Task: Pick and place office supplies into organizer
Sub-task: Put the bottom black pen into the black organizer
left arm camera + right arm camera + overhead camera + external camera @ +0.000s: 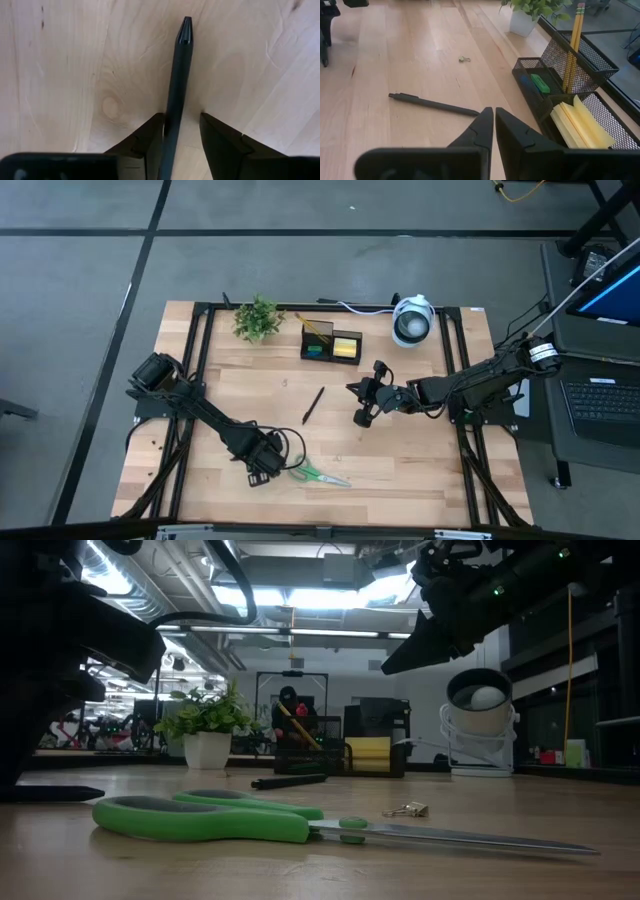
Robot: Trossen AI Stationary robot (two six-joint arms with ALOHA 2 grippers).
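Left arm: reaches from the table's left edge toward the near middle, bent at the elbow, wrist low over the table. Left tool (264, 463): fingers (145, 140) spread apart, pointing down at the surface, one on either side of a slim black object that passes between them. Right arm: extends from the right edge toward the table's centre, held higher. Right tool (364, 402): fingers (480, 131) pressed together, holding nothing.

You see a pale wood-grain surface (400, 470), green-handled scissors (210, 817), a black mesh organizer (580, 65), yellow pencils (572, 47), a yellow sticky-note pad (582, 125), a black pen (432, 104), and a leafy green plant in a white pot (207, 730).
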